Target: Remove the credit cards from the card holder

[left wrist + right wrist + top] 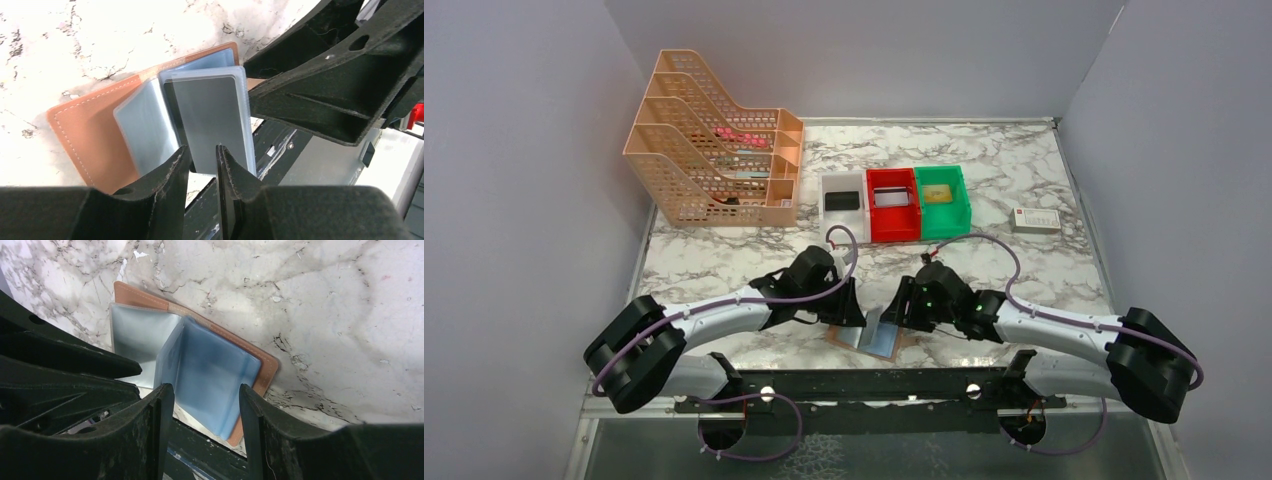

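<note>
Looking down through the top camera, you are seeing the small tan-brown leather folding card holder lying spread open at the near edge of the marble tabletop, about midway along it. Your left gripper and right gripper are hanging over it from either side, and a clear plastic sleeve is standing up between them. A peach slotted plastic file rack is sitting at the far left corner. A white bin, a red bin and a green bin are sitting side by side toward the far edge. A small white box is lying near the right edge.

Through the left wrist camera you are facing that raised sleeve, with a dark grey rectangular credit card showing inside it. The left fingers are standing a narrow gap apart at its lower edge, and you cannot tell whether they are pinching it.

Through the right wrist camera, the right fingers are standing wide apart, clamping nothing and straddling the near edge of a pale blue sleeve.
</note>
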